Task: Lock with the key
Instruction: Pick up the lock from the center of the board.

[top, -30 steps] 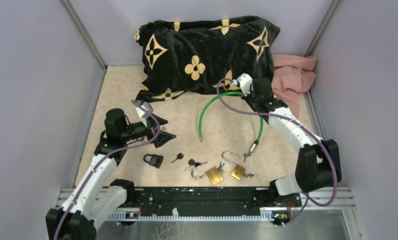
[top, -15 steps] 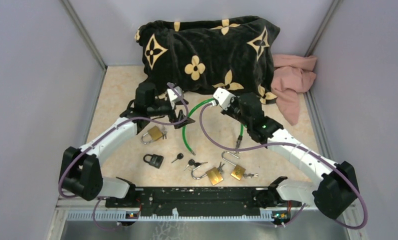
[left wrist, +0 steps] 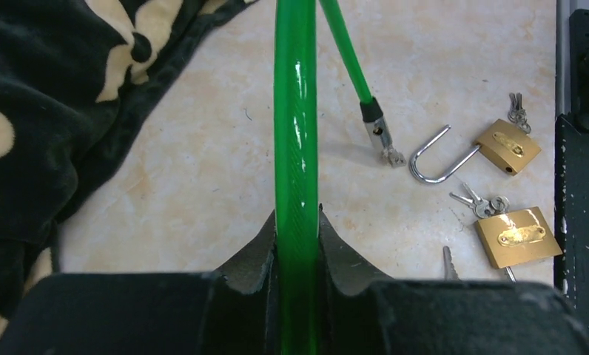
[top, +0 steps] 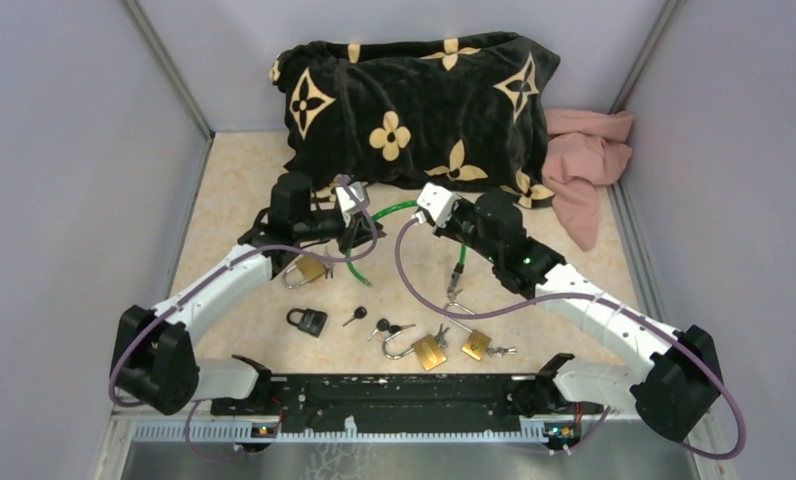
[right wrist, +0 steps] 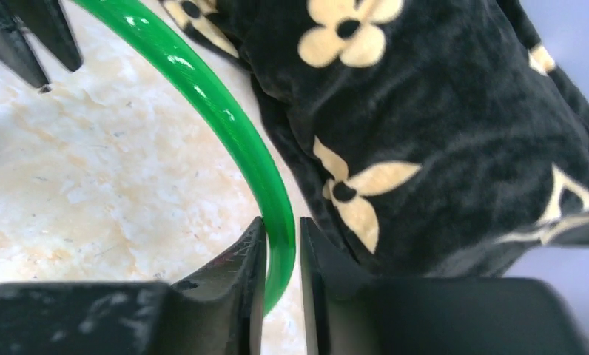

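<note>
Left pincer point(left wrist: 297, 225) clenches and right pincer point(right wrist: 281, 240) is letting go of the green cable point(left wrist: 295, 111), partly hidden overhead.

We can read no words, numbers or brand names anywhere. The brass padlock point(left wrist: 519, 237) at four o'clock in the left wrist view carries a shiny stamp, too blurred to make out.

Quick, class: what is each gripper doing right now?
Left gripper: shut on the green cable.
Right gripper: opening to let go of the green cable.
</note>
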You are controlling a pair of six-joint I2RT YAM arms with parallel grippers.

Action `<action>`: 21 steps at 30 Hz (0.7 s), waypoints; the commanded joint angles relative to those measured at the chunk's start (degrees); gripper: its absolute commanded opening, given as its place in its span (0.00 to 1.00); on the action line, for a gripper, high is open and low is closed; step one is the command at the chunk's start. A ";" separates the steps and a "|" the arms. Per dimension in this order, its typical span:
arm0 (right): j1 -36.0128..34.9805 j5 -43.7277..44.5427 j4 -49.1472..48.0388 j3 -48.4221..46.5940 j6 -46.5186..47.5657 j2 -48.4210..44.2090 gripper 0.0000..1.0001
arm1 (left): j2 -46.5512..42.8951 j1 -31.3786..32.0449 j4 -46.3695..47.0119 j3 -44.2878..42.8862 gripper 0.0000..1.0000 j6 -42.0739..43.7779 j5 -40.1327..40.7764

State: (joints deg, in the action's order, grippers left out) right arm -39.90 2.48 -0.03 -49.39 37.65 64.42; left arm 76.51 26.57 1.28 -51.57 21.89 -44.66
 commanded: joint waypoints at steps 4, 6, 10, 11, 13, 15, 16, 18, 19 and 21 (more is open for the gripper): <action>5.18 -18.64 -0.10 -2.41 -15.50 -1.12 0.96 | -10.28 -0.82 9.60 0.96 0.00 -6.27 -1.86; 11.86 -31.58 -2.36 0.12 -21.40 -3.25 0.98 | -12.18 -2.64 8.97 1.03 0.00 -8.50 -5.34; 23.72 -48.24 -11.04 7.18 -33.14 -6.53 0.98 | -15.85 -6.66 6.26 1.72 0.00 -14.45 -12.58; 26.13 -52.63 -14.83 8.89 -35.88 -6.65 0.98 | -16.85 -7.34 6.41 2.00 0.00 -16.17 -13.74; 26.83 -59.29 -18.63 11.37 -39.57 -6.41 0.98 | -19.00 -8.10 7.97 2.62 0.00 -19.75 -15.12; 26.88 -65.04 -24.52 13.98 -43.79 -5.34 0.98 | -21.16 -8.48 10.21 3.38 0.00 -22.72 -16.91; 26.76 -67.74 -32.08 17.30 -51.19 -3.76 0.94 | -23.66 -9.23 12.90 4.52 0.00 -27.58 -18.67; 26.37 -66.50 -33.38 18.31 -53.45 -3.69 0.91 | -25.28 -9.70 12.58 5.25 0.00 -27.79 -19.90; 25.62 -65.79 -33.92 18.48 -54.15 -3.90 0.89 | -26.01 -9.77 11.52 5.48 0.00 -27.31 -20.24; 22.98 -63.78 -32.58 17.91 -53.28 -4.12 0.84 | -27.03 -9.78 9.94 5.92 0.00 -26.59 -20.53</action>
State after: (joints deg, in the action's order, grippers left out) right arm -13.98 -58.52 -24.64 -30.79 -9.72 60.53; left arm 52.38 17.26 8.43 -46.15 -1.58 -60.60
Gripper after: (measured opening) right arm 0.879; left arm 0.200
